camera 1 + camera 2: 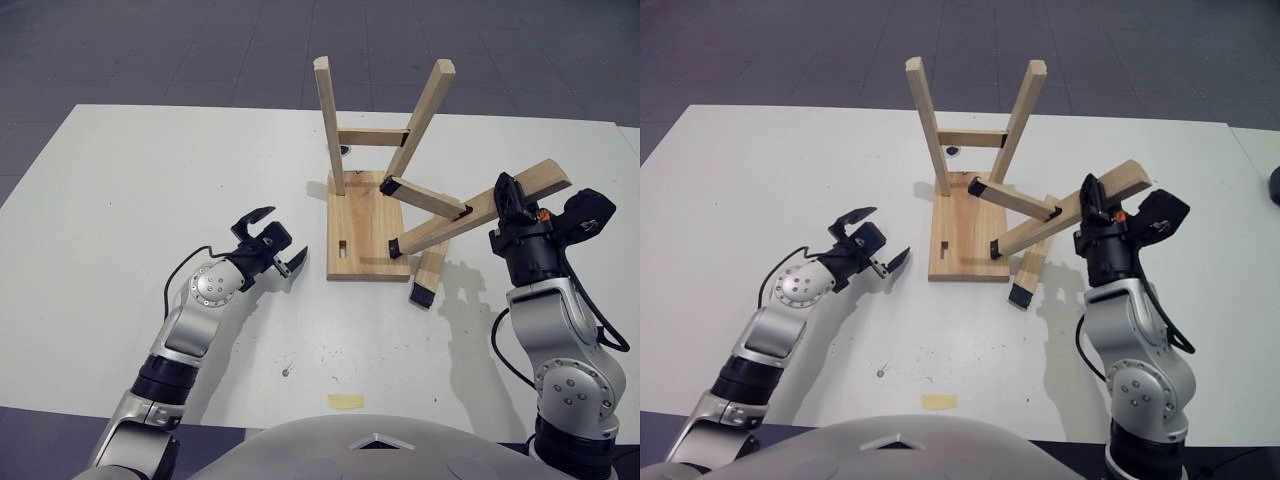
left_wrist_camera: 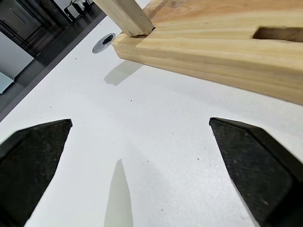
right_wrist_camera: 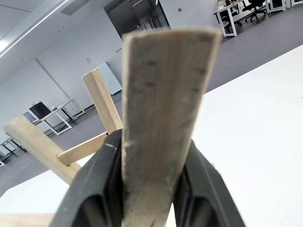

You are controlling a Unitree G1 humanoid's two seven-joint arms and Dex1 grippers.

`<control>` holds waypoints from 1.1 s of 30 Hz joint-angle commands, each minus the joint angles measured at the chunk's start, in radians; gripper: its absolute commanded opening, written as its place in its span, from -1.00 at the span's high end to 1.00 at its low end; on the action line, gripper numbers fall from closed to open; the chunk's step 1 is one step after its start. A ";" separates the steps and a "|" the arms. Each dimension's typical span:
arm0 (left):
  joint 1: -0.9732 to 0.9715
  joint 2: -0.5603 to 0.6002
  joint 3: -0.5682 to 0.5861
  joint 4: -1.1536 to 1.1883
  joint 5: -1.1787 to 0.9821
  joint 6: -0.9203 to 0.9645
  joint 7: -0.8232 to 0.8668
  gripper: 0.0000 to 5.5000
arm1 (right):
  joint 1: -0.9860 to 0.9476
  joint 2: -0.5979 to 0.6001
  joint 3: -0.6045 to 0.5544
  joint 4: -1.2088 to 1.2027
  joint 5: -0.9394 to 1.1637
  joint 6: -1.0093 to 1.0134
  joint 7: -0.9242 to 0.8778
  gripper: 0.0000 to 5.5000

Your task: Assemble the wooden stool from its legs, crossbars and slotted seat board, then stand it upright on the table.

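**Two legs seated, one more in the clamp**

Left eye view. Flat on the table (image 1: 150, 170), underside up: seat board (image 1: 360, 225). Standing in its far end: two legs (image 1: 327, 125), tied by a crossbar (image 1: 372, 138). Leaning over its right edge: one leg with a crossbar; another, loose and capped, down on the table just beside the board. Closed hard on the raised end of the slanting leg (image 1: 440, 228): right gripper (image 1: 508, 200). Near the board's left edge, spread wide, holding nothing: left gripper (image 1: 283, 238). Towards the front edge, well apart from the work: scrap of tape (image 1: 345, 402) and a small dark speck (image 1: 287, 371), too small to name.

Left wrist view. Between the open fingers (image 2: 35, 158), bare table. Beyond, the board's thick side and an unfilled slot (image 2: 277, 32).

Right wrist view. Leg end pinched squarely on both flat faces; behind it, the upright pair.

Probably stiff, light, dry wood: hardly fragile, yet apt to lever the board up if twisted. Better controlled lower down, nearer the joint. Worth pinning the board with the free gripper. In the way: the upright pair, close to the held leg's swing.
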 commanded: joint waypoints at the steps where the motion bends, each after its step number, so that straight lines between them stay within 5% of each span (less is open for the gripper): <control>1: 0.004 -0.002 -0.008 -0.010 0.014 0.014 0.003 -0.96 | 0.012 -0.051 0.006 0.111 -0.101 0.110 -0.012 0.61; 23: -0.029 0.038 0.001 -0.071 0.032 0.041 -0.006 -0.96 | 0.042 -0.208 0.327 0.055 -0.393 0.312 0.123 0.61; 29: -0.030 0.042 0.009 -0.066 0.037 0.041 0.001 -0.96 | 0.122 -0.146 0.313 0.103 -0.362 0.290 0.143 0.61; 33: -0.038 0.039 0.009 -0.061 0.042 0.041 0.001 -0.96 | 0.083 0.024 0.213 0.157 -0.171 0.339 0.058 0.62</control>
